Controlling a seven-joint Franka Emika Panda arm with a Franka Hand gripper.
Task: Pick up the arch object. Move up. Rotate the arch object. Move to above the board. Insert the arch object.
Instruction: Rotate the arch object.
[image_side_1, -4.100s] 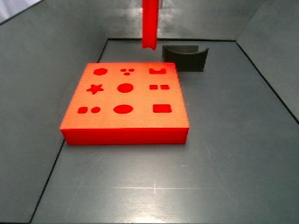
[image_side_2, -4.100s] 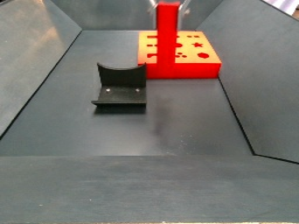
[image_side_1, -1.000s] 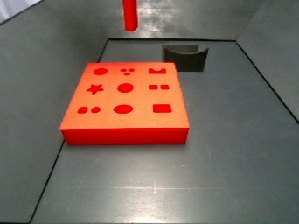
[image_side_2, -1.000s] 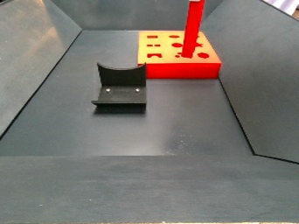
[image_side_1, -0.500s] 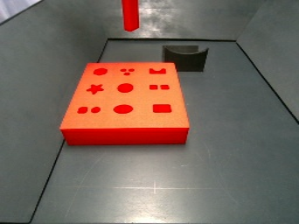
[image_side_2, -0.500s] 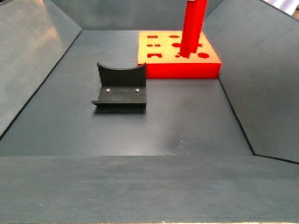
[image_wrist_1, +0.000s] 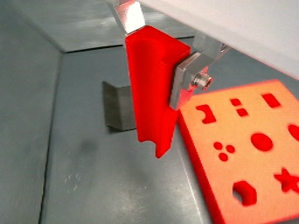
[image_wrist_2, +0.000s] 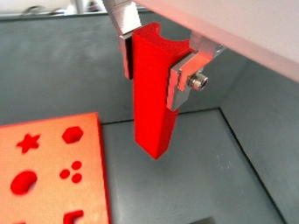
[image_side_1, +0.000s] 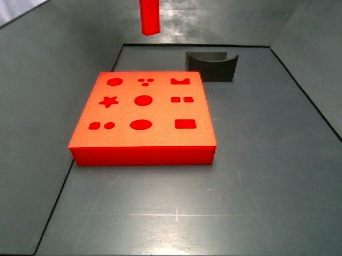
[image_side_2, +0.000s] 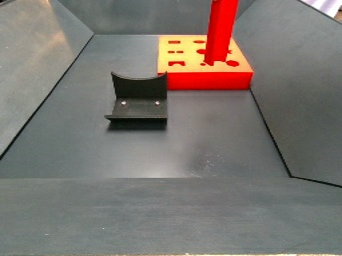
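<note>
- Board (image_side_1: 144, 113) flat on the grey floor, shape-holes facing up.
- Arch object (image_wrist_2: 155, 92) hanging upright, lower end clear of the board in both wrist views, top cut off by the frame edge in both side views (image_side_1: 147, 17).
- Gripper (image_wrist_1: 159, 45) clamped on the bar's upper part, silver fingers (image_wrist_2: 190, 76) pressed against opposite faces.
- Fixture (image_side_2: 138, 98) close beside the board.

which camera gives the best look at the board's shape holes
A side view: the whole board and all its holes show from above. The other side view shows it far off behind the arch object; both wrist views, where the gripper holds the arch object, crop it.
</note>
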